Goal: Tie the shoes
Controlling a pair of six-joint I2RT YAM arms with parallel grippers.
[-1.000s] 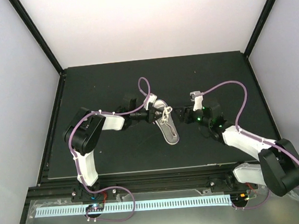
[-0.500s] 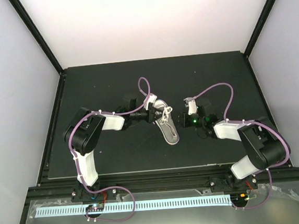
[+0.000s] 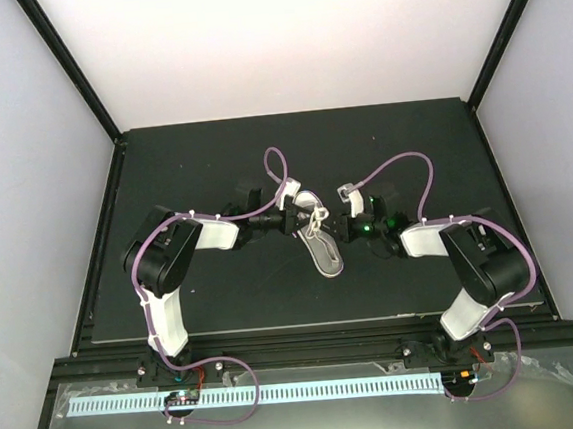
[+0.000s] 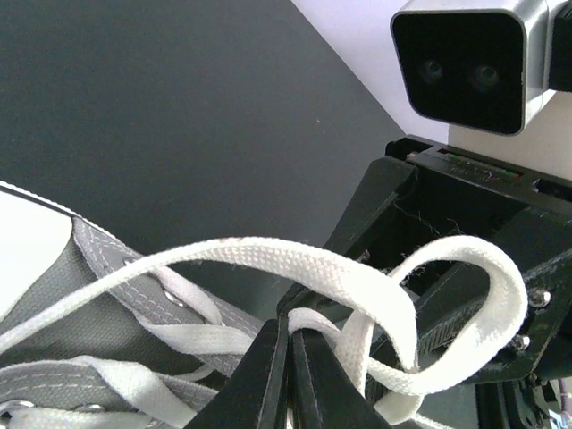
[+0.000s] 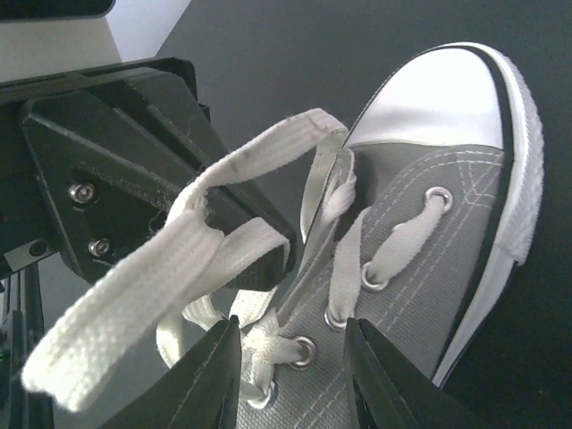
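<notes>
The right arm [image 3: 424, 241] has swung in. Its jaws, apart, now hover above the sneaker [image 3: 322, 246] at its laced throat, likely to take a strand. Opposite, the left jaws pinch the lace loop [image 4: 268, 255], holding it raised between both, with the sneaker on the bench [image 3: 212, 161] beneath.

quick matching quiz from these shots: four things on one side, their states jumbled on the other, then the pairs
Things
1. left gripper
2. right gripper
3. white rubber toe cap of the grey canvas sneaker
4. long white lace

States
A. open, poised above the metal eyelets
B. looped up off the shoe in an arch
C. shut, pinching the lace
D. smooth and bare, edged by a black line

Pairs: 1-C, 2-A, 3-D, 4-B
</notes>
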